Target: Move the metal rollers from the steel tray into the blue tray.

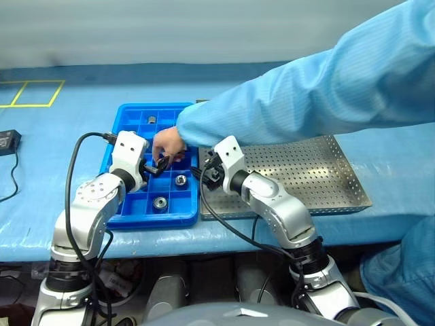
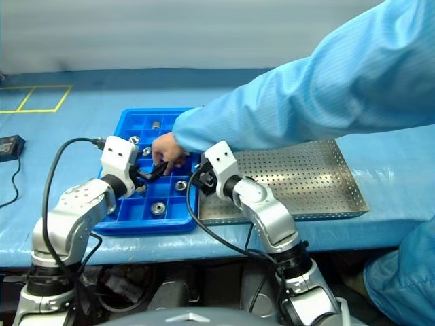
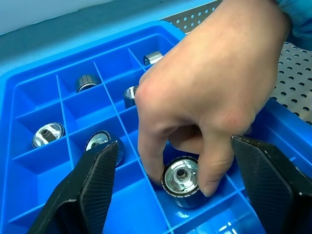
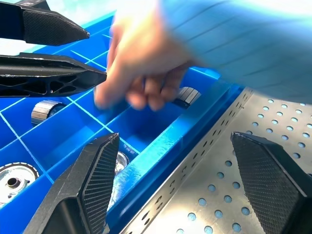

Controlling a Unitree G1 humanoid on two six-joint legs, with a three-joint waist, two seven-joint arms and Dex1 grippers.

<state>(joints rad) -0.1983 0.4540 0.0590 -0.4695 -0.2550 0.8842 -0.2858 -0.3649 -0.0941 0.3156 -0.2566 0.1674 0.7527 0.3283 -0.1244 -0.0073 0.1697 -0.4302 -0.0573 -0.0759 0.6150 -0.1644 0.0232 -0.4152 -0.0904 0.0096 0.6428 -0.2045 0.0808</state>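
Reaching between both spread grippers, a person's hand (image 3: 204, 92) pinches one metal roller (image 3: 181, 180) (shiny) inside the blue tray (image 1: 129, 216).

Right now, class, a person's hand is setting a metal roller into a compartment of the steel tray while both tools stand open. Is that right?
Not quite. The hand sets the metal roller into the blue tray, not the steel tray, as the left wrist view shows. The left tool and right tool stand open.

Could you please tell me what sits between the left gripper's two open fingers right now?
A person's hand, pinching a metal roller in a blue tray compartment, as the left wrist view shows.
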